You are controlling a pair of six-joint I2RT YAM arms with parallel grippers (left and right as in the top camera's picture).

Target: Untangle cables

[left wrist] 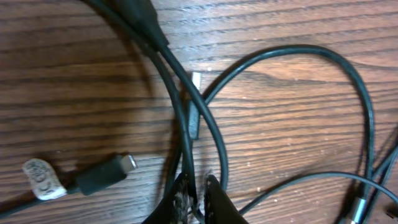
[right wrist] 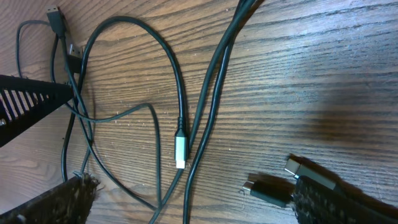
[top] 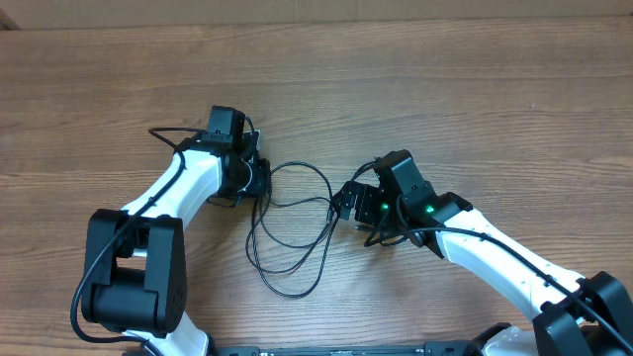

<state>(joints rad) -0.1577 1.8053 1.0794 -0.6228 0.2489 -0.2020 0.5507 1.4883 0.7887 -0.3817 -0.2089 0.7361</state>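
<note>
Nearest the lens: left end effector point(left wrist: 198, 200), fingertips all but together, clamped on one thin black strand of the cables point(left wrist: 214, 134) that runs straight ahead from the tips. Grip judged an anchor, one strand pinned for parting from the rest.

Just ahead of that pinch: grey plug point(left wrist: 194, 106), pale tip forward, lying against two crossing strands.

Off to the left of the same end effector: USB-C plug point(left wrist: 104, 175), loose on the bench point(left wrist: 74, 81), white tag point(left wrist: 42, 180) on its cord. Free end, ungripped.

Right end effector point(right wrist: 189, 186): fingers spread wide, clamped on nothing, low above the tangle. Open stance judged a readiness for taking a second strand opposite the anchor.

Between and ahead of its fingers: silver-tipped plug point(right wrist: 180, 149) beside a pair of near-parallel strands leading away. Close by its right finger: small dark plugs point(right wrist: 267, 190), flat on the bench.

Overall location: cables in overlapping loops on the bench, between the two end effectors, one side at the left pinch. Loops crossed, not yet separated; task judged far from finished.
</note>
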